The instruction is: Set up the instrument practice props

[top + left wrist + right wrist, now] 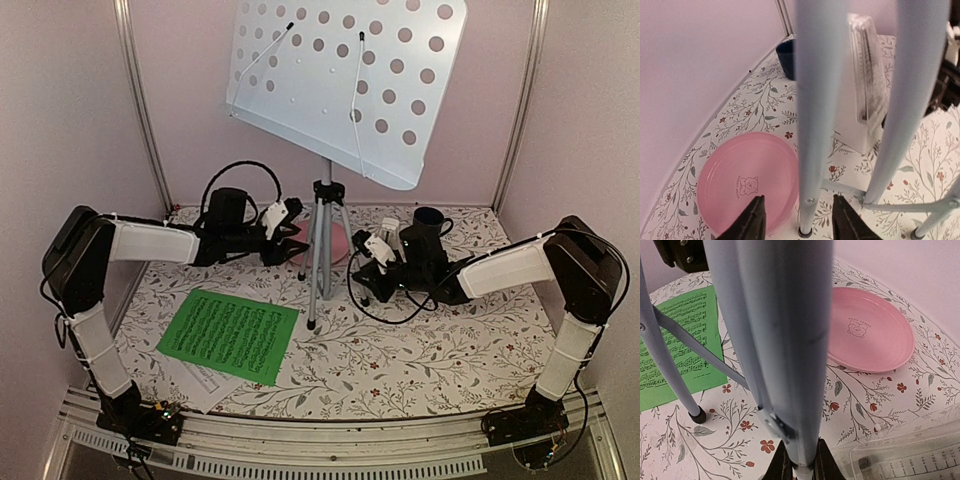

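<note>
My left arm (150, 242) stretches toward 2 o'clock, left claw (800, 220) spread astride a stand (340, 90) leg; my right arm (505, 270) reaches toward 10 o'clock, right claw (801, 467) pinching a leg.

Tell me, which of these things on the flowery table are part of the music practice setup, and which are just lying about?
Part of the job: music stand; green music sheet; white music sheet, mostly tucked under the green one; metronome.

Just lying about: pink plate; dark blue mug.
</note>
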You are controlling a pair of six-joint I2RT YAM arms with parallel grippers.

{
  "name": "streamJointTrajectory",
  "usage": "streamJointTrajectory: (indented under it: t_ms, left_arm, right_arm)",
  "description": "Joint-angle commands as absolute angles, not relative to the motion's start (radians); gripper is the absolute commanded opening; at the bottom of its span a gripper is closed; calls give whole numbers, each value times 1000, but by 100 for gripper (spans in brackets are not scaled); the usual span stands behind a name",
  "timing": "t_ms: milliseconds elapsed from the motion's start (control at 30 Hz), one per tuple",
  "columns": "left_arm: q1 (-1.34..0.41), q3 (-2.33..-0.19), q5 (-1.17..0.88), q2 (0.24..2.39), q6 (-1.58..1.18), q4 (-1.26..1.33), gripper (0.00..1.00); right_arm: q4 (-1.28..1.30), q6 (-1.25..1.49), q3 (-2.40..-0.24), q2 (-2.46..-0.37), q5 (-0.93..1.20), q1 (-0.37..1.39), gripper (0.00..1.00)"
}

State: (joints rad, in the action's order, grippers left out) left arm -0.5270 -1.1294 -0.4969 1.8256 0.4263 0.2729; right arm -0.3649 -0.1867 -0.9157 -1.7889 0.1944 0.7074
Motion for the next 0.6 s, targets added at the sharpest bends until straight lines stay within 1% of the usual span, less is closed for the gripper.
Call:
streamJointTrajectory:
  t_ms: [0,100,200,333,467,567]
  left_arm:
    - [-525,-1058,-448,1747,316,355,58]
    - [-531,-965,-400,1671,239,421,60]
    - [-556,-822,-337,1563,160,515,57]
    - [-658,-681,-280,1463,89,574,57]
    - [-749,-624,-251,1466,12,594,56]
    - [-784,-601,-227,1504,-41,646,56]
  right_arm:
    - [-342,-139,-902,-1805,211,697,0]
    - [-345,-138,-899,-1803,210,698,0]
    - [-347,-139,-900,-1804,213,699,0]
    - [-347,-138,-903,-1802,212,706,0]
    - [-341,-144,-906,-1790,206,713,0]
    - [-341,-144,-904,-1782,203,713,0]
